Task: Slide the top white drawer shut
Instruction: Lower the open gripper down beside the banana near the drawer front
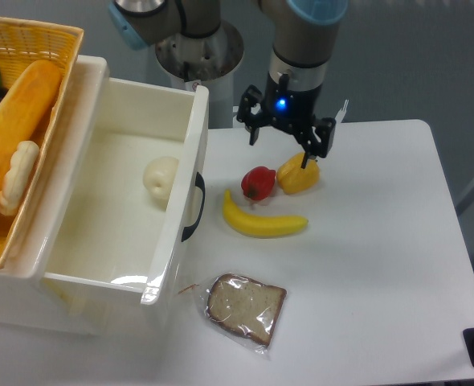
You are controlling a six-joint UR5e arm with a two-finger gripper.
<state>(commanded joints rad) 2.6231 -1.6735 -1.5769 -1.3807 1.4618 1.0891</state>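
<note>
Glossy cream-white plastic top drawer (108,173) w/ black curved handle (195,207) pulled out, pale round item (161,178) inside. Black 2-finger claw (279,149) w/ fingers apart, above yellow pepper (298,175) on white bench (382,257).

A robotics lab: white table (382,265), toy food, plain grey floor (430,56), arm's pedestal base (198,52).

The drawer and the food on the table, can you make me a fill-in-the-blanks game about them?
1. The top white drawer is pulled ____.
2. The handle on its front is colored ____.
3. The curved yellow fruit on the table is a ____.
4. The tool hangs above the table, holding ____.

Missing words: open; black; banana; nothing
</note>
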